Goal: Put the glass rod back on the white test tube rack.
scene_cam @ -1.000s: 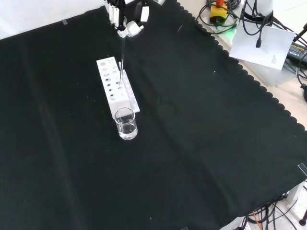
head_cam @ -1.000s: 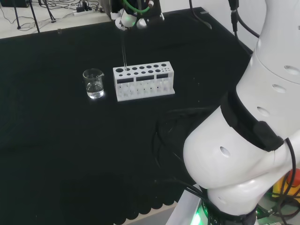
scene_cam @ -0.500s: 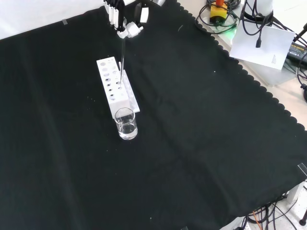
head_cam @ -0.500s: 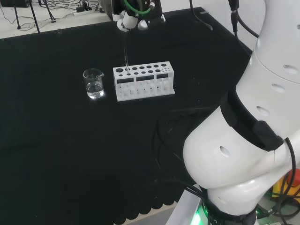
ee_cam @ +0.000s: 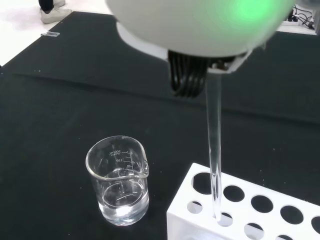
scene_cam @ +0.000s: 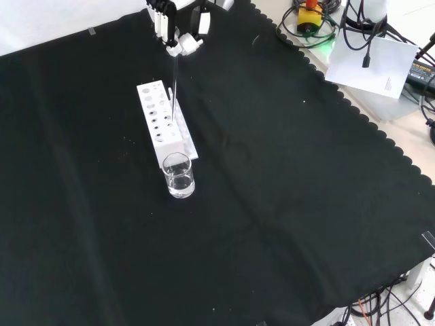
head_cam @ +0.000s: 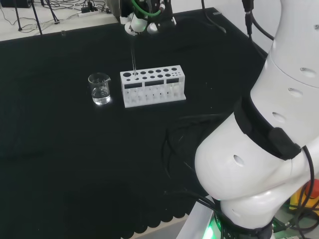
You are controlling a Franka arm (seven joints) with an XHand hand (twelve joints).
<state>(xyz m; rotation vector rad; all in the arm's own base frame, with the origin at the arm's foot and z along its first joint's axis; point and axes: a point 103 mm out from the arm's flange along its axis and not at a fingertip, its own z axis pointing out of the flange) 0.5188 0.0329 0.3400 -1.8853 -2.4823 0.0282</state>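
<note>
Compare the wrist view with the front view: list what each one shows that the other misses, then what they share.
Wrist view alone: printed graduation marks on the beaker, and the glass rod with its tip at a small hole near the white test tube rack end.

Front view alone: the black cloth's scalloped edge, cables and a white sheet beyond it, and the hand above the rack.

Both: rod, rack, and beaker holding a little clear liquid.

Hand [head_cam: 141, 22] cut off by the head view's top edge, fingers blurred.
</note>
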